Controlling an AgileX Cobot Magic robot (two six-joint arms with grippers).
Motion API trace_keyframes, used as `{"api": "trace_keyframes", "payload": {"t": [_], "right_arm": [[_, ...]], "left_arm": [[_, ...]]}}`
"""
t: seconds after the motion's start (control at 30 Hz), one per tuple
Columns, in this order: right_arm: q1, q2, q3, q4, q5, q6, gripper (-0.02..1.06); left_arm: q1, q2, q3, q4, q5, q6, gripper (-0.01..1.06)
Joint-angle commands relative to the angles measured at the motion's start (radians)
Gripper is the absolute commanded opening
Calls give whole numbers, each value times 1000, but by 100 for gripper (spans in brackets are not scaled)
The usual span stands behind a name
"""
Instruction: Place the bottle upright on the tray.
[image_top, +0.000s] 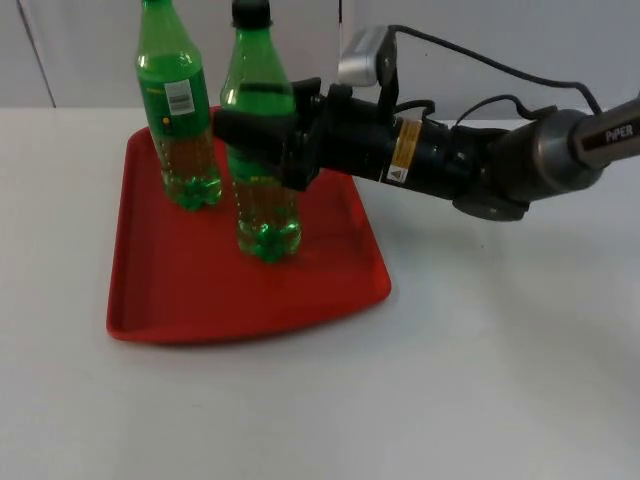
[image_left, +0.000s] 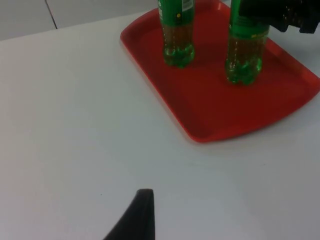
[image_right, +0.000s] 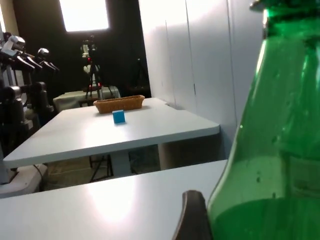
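Capped green bottle (image_top: 262, 150) stands upright on red tray (image_top: 200, 300), toward its 3 o'clock side. Right gripper (image_top: 255, 135) jaws clamped on it; release remains. Left gripper (image_left: 137, 215) waits over counter (image_top: 480, 380), jaws unreadable.

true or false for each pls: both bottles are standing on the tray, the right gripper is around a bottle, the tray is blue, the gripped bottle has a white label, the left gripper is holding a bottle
1. Both bottles stand upright on the tray. True.
2. The right gripper is around the capped bottle. True.
3. The tray is blue. False: it is red.
4. The gripped bottle carries the white label. False: the white label is on the other bottle.
5. The left gripper holds a bottle. False: it waits over bare table.
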Motion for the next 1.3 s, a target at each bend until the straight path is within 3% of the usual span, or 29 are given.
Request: {"api": "trace_keyframes", "payload": {"t": [0.0, 0.2, 0.63, 0.73, 0.8, 0.87, 0.9, 1.03, 1.07, 1.1, 1.27], "right_arm": [[-3, -8, -11, -25, -28, 4, 0], [-3, -8, -11, -119, -28, 51, 0], [-5, -8, -11, -124, -28, 71, 0], [-5, -8, -11, -124, -28, 71, 7], [-5, -8, -11, -124, -28, 71, 19], [-5, -8, -11, -124, -28, 82, 41], [-5, -8, -11, -124, -28, 82, 41], [-5, -8, -11, -119, -28, 117, 96], [-5, -8, -11, -119, -28, 117, 96], [-5, -8, -11, -119, -28, 128, 106], [-5, -8, -11, -121, -28, 128, 105]], "left_arm": [[-3, -3, 5, 1, -7, -2, 105], [-3, -3, 5, 1, -7, -2, 105], [-3, -3, 5, 1, -7, -2, 105], [-3, -3, 5, 1, -7, -2, 105], [-3, -3, 5, 1, -7, -2, 105], [-3, -3, 5, 1, -7, -2, 105], [-3, -3, 5, 1, -7, -2, 105], [-3, -3, 5, 1, -7, -2, 105], [-3, -3, 5, 1, -7, -2, 105], [-3, -3, 5, 1, -7, -2, 105], [-3, -3, 5, 1, -7, -2, 105]]}}
